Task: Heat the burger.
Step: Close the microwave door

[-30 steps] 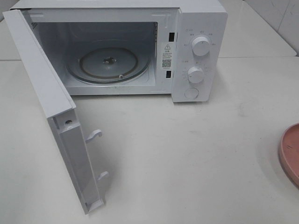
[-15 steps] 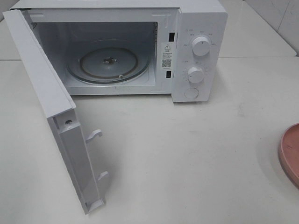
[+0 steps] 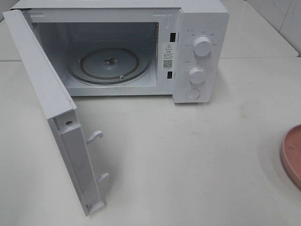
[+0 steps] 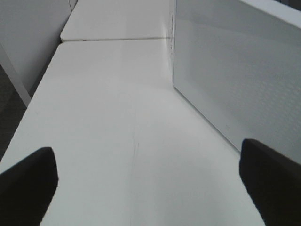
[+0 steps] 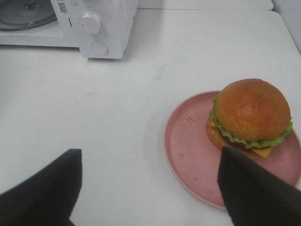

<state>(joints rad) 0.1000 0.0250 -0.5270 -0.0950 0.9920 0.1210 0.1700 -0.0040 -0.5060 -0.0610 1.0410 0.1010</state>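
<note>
The burger (image 5: 251, 110), with a glossy golden-brown bun, green lettuce and a yellow layer, sits on a pink plate (image 5: 188, 141) in the right wrist view. It is out of view in the exterior high view, where only the plate's edge (image 3: 292, 153) shows at the far right. My right gripper (image 5: 148, 165) is open and empty, above the table just short of the plate. My left gripper (image 4: 146, 160) is open and empty over bare table beside the microwave door (image 4: 235, 84). Neither gripper shows in the exterior high view.
The white microwave (image 3: 202, 28) stands at the back with its door (image 3: 51, 94) swung wide open toward the front left. Its glass turntable (image 3: 110, 63) is bare. Two dials and a button are on its right panel. The microwave (image 5: 101, 23) also shows in the right wrist view.
</note>
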